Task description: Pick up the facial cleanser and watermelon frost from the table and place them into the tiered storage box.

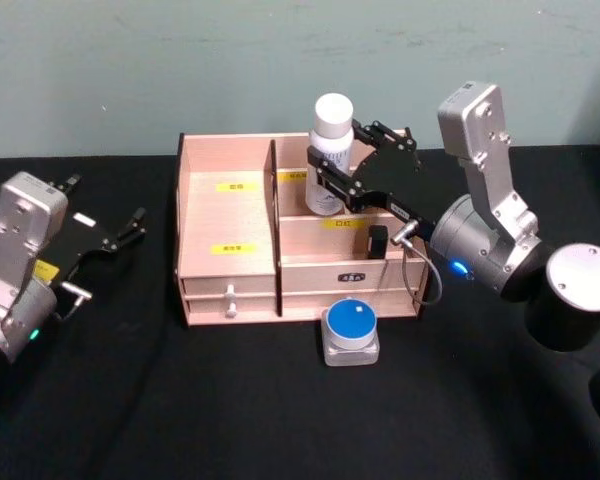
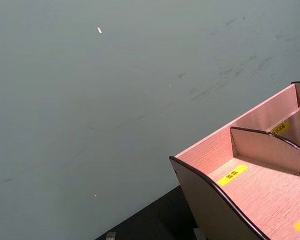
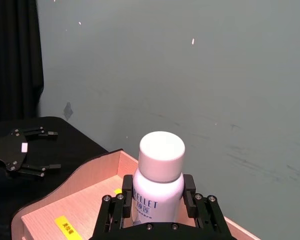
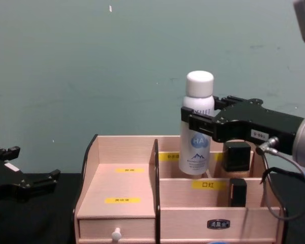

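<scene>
**Cleanser over the back tier: how the release could fail**

Nearest the robot, the watermelon frost, a squat clear jar with a round blue lid, sits on the black surface. It is just in front of the tiered storage box, a light wooden organiser with stepped compartments, yellow labels and a small white-knobbed drawer. The jar is not yet picked up. It stands under the right arm's line of reach, so a low, straight pull-back could clip it or push it along the surface.

To the left of the box, the left tool sits low with its fingers spread wide, holding nothing, well apart from the jar.

Farther in, a black-capped square bottle stands in the box's right-hand section, close beside the right tool. That tool is clamped around the body of the facial cleanser, a tall white cylindrical bottle with a rounded white cap. The bottle is upright at the rear tier, near the middle divider. I cannot tell whether its base touches the compartment floor.

If the bottle is let go while it hangs above the floor, this tall, narrow shape is likely to drop and tip against the divider or the black-capped bottle. The opening fingers could also brush that neighbour. Pressing down too far could make the bottle slip in the grip.

Behind the box is a grey-green wall; a bottle that topples over the back rim would land out of easy reach.
</scene>
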Available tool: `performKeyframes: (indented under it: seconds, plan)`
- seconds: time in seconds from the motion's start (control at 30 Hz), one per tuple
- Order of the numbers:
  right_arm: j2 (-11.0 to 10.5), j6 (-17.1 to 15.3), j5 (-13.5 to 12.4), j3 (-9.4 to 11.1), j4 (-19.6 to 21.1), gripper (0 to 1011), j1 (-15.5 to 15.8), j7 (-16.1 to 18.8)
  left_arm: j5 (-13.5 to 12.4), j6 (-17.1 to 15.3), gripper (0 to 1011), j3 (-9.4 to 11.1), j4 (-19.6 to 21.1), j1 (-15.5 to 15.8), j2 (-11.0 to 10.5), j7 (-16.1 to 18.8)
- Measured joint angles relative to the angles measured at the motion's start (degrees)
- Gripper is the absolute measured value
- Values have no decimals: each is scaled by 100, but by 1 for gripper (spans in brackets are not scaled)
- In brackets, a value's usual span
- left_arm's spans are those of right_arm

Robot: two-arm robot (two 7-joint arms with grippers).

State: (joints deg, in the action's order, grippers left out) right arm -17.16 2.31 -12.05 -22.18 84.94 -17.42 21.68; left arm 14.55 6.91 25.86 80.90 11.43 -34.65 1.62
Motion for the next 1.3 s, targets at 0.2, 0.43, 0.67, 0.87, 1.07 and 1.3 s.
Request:
performKeyframes:
  seconds: [0.2, 0.43, 0.67, 0.87, 1.07, 1.3]
  plan:
    - [88, 26, 54, -36, -190, 605, -121, 3, 0, 0, 1001, 0, 0, 0, 0, 0]
    - [148, 19, 92, -52, -368, 605, -218, 3, 0, 0, 1001, 0, 0, 0, 0, 0]
    - [174, -50, 110, -70, -469, 605, -275, 18, 0, 0, 1001, 0, 0, 0, 0, 0]
    - [194, -126, 135, -115, -559, 605, -329, 55, 0, 0, 1001, 0, 0, 0, 0, 0]
    - [206, -237, 158, -161, -625, 605, -365, 70, 0, 0, 1001, 0, 0, 0, 0, 0]
    - [225, -362, 201, -196, -689, 605, -389, 49, 0, 0, 1001, 0, 0, 0, 0, 0]
